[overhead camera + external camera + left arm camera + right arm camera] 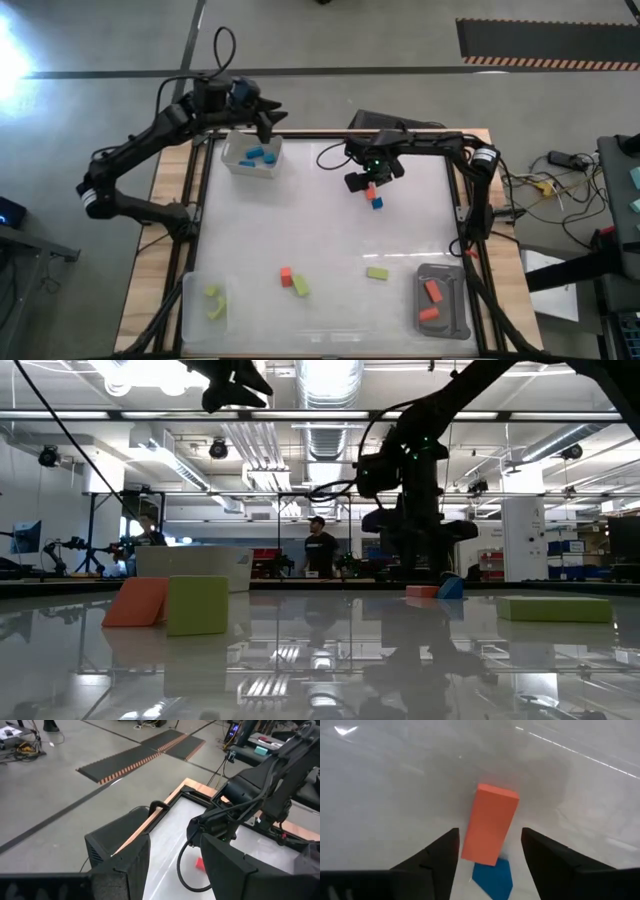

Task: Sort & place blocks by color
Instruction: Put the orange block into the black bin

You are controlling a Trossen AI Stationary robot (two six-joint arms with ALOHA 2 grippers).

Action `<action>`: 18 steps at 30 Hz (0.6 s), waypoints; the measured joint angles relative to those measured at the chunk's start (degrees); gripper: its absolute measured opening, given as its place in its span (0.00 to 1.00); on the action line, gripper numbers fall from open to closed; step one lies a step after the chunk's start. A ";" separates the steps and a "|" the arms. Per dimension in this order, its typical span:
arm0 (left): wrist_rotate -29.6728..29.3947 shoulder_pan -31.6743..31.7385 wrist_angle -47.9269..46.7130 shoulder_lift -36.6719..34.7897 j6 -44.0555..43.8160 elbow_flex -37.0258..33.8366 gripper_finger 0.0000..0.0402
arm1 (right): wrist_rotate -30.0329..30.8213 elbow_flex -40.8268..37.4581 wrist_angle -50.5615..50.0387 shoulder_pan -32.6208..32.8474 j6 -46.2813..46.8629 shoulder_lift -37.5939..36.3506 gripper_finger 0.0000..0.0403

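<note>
My right gripper (369, 180) (489, 865) is open and low over the table's far middle, with its fingers on either side of an orange-red block (490, 825) (371, 189) and a gap on each side. A blue block (492, 877) (377, 202) lies against that block's near end. My left gripper (268, 118) (172, 870) is open and empty, raised by the far edge beside a whitish tray (232, 160) that holds several blue blocks (258, 156). On the near table lie an orange-red block (286, 274) and two yellow-green blocks (300, 287) (377, 272).
A clear tray (190, 310) at the near left corner holds two yellow-green blocks (214, 300). A grey tray (455, 310) at the near right holds two orange-red blocks (431, 300). The white table top is bare in the middle and framed by a dark rim (198, 200).
</note>
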 joint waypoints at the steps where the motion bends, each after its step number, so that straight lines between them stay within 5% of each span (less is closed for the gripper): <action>1: 0.00 0.00 0.00 0.18 0.00 0.00 0.40 | 0.00 -0.54 0.67 0.00 0.25 0.00 0.51; 11: 0.00 0.00 0.09 0.82 0.02 -0.02 0.40 | 0.00 -4.51 6.49 0.00 1.28 0.00 0.52; 18: 0.00 0.00 0.09 0.82 0.06 -0.02 0.40 | -0.31 -5.18 7.48 0.00 1.44 0.07 0.37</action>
